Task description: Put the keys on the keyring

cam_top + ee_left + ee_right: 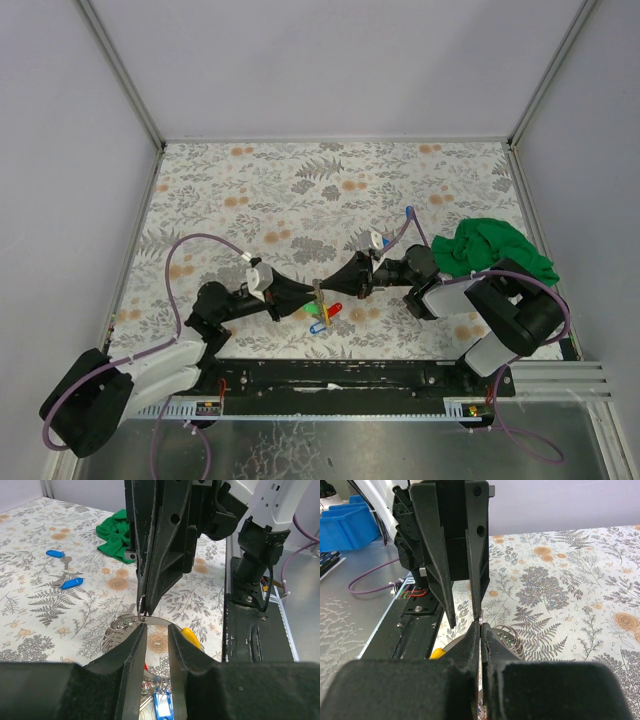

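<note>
Right claw (480,629) shut on keyring (161,623); left claw (156,632) slightly parted beside it, well off table (250,190) edges

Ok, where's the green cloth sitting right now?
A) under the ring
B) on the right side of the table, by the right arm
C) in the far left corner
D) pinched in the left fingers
B: the top view shows the green cloth bunched up on the right, beside the right arm and well away from the ring held up at the centre.
</note>
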